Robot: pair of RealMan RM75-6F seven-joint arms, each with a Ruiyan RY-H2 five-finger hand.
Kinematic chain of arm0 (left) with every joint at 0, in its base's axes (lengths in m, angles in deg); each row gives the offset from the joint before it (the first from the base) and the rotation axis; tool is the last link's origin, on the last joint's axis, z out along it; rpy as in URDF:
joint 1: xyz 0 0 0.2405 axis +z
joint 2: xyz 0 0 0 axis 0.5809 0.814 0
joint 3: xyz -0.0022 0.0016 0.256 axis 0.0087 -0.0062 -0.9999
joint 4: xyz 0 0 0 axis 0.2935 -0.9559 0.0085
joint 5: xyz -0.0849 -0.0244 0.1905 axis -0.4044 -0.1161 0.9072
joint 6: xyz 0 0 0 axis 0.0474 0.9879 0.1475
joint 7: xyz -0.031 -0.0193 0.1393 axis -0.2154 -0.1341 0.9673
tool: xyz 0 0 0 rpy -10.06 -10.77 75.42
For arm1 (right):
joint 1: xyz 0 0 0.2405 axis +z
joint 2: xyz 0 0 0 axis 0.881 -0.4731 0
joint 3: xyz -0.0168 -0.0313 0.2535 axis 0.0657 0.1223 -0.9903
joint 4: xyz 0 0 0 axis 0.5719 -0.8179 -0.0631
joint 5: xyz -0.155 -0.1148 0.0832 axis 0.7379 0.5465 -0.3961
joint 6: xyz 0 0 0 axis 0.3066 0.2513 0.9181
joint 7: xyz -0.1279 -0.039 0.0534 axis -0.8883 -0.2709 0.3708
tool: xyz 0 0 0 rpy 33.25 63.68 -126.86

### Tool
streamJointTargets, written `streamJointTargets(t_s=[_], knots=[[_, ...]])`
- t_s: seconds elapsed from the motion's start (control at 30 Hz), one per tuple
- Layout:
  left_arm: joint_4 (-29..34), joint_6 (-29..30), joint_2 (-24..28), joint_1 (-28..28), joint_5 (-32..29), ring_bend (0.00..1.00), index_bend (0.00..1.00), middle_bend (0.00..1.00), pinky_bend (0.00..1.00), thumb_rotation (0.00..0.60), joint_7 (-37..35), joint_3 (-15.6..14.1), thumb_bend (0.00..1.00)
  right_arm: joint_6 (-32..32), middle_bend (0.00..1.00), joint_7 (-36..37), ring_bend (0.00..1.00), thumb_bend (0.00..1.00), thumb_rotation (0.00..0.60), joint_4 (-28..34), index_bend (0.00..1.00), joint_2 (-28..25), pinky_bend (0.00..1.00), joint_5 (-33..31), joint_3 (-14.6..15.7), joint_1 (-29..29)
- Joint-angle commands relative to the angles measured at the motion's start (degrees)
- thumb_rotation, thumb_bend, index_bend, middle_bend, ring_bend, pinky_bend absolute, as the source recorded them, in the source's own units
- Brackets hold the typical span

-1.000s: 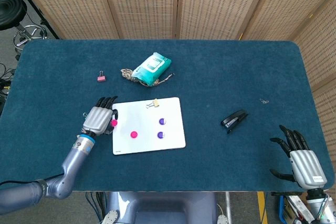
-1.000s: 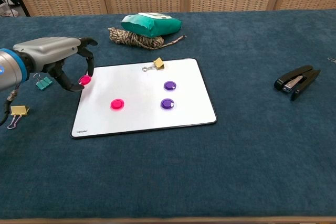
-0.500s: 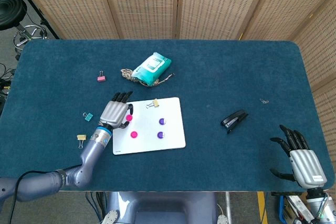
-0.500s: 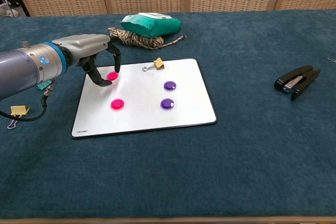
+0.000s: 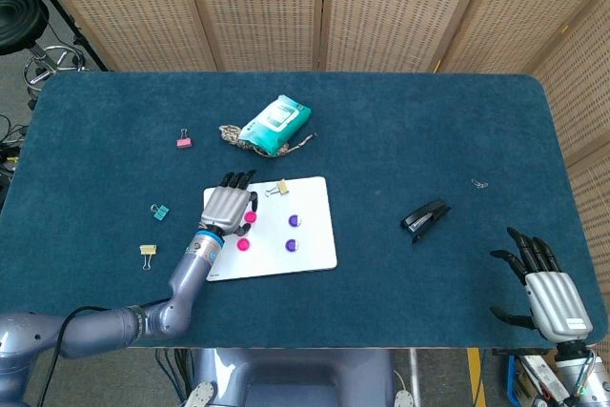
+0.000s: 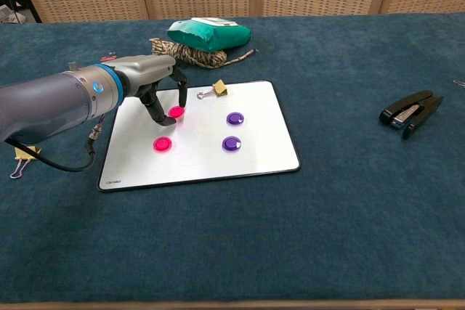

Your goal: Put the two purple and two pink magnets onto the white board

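Note:
The white board [image 5: 315,235] [image 6: 261,143] lies flat left of the table's middle. Two purple magnets [image 5: 293,220] [image 5: 292,245] [image 6: 235,117] [image 6: 232,143] sit on its right half. One pink magnet [image 5: 243,244] [image 6: 162,144] lies on its left half. My left hand [image 5: 228,207] [image 6: 156,81] hovers over the board's upper left and pinches the other pink magnet [image 5: 251,217] [image 6: 176,112] at the board's surface. My right hand [image 5: 545,288] hovers over the table's near right corner, fingers spread, holding nothing.
A yellow binder clip [image 5: 278,189] [image 6: 215,89] lies on the board's top edge. A green wipes pack [image 5: 274,125] [image 6: 209,34] and rope coil [image 6: 178,54] lie behind. Small clips [image 5: 159,211] [image 5: 148,252] [image 5: 184,142] sit left. A black stapler [image 5: 425,218] [image 6: 411,112] lies right.
My left hand has carried the pink magnet rightward from beside the board's left edge to over its upper left area. The right hand has not moved.

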Motion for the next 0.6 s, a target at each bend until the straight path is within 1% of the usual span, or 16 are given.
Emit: streamJointTargets(t_s=[0.03,0.6], knots=[[-0.24,0.27,-0.30,-0.37,-0.38,0.00,0.57,0.00,0.00,0.600,0.33,-0.12,0.34,-0.05,0.00,0.11,0.00,0.00,0.600,-0.01,0.23,-0.04,0.00,-0.13,-0.03,-0.01],[0.08,1.11,-0.03,-1.19,-3.57,0.00,0.57,0.00,0.00,0.600,1.27,-1.10,0.34,0.00,0.00,0.49,0.00,0.00,0.600,0.05,0.23,-0.25,0.00,-0.28,-0.16,-0.01]])
